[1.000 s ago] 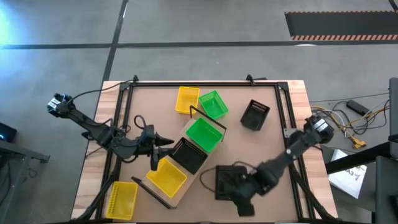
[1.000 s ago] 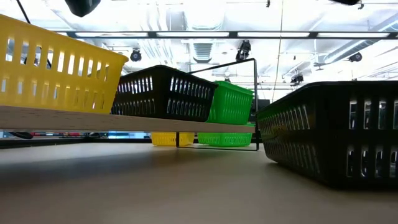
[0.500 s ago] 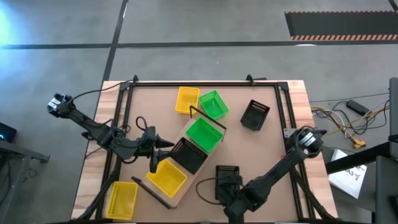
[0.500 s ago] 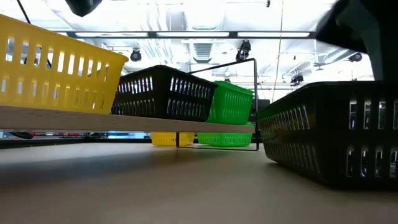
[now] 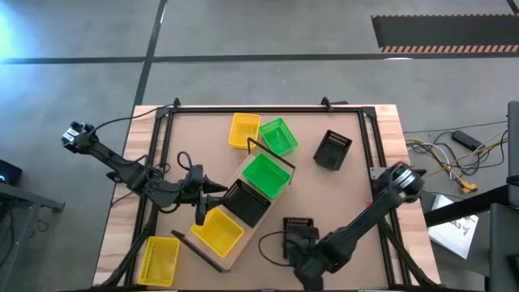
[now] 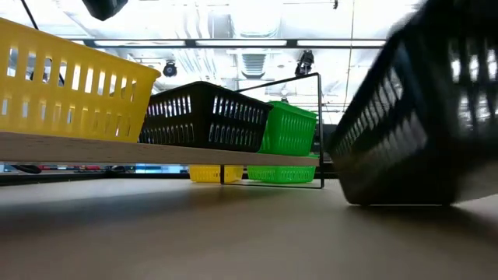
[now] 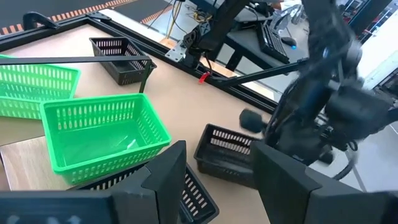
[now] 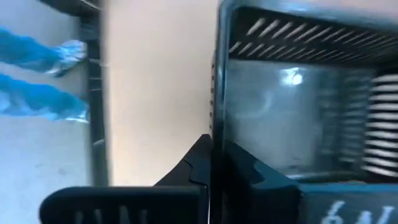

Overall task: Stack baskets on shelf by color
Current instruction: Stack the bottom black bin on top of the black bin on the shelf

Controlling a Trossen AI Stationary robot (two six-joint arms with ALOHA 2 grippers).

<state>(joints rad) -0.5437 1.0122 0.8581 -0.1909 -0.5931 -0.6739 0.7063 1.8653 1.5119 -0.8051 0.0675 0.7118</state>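
The shelf [image 5: 236,252] lies slantwise at mid-table and carries a yellow basket [image 5: 216,230], a black one [image 5: 246,202] and a green one [image 5: 266,175]. Another black basket [image 5: 298,227] is at the near edge, and my right gripper [image 5: 302,248] is shut on it. In the low view this basket [image 6: 420,117] stands tipped. My left gripper [image 5: 219,188] hovers open beside the shelf's black basket, with nothing between its fingers [image 7: 163,180]. My right gripper pinches the rim of the black basket's near end wall [image 8: 214,127], one finger outside and one inside. It comes at the rim from above. The basket is tilted: the held end is raised and its far lower edge [image 6: 352,201] rests on the table.
Loose on the table are a yellow basket [image 5: 244,130] and a green one [image 5: 278,136] at the far middle, a black one [image 5: 332,149] at the far right and a yellow one [image 5: 159,259] at the near left. A black frame [image 5: 259,106] borders the table.
My right gripper has moved toward the table's near edge, to the black basket's near end, and has shut on its rim. The basket, flat on the table before, is now tipped with that end raised and its far lower edge still down.
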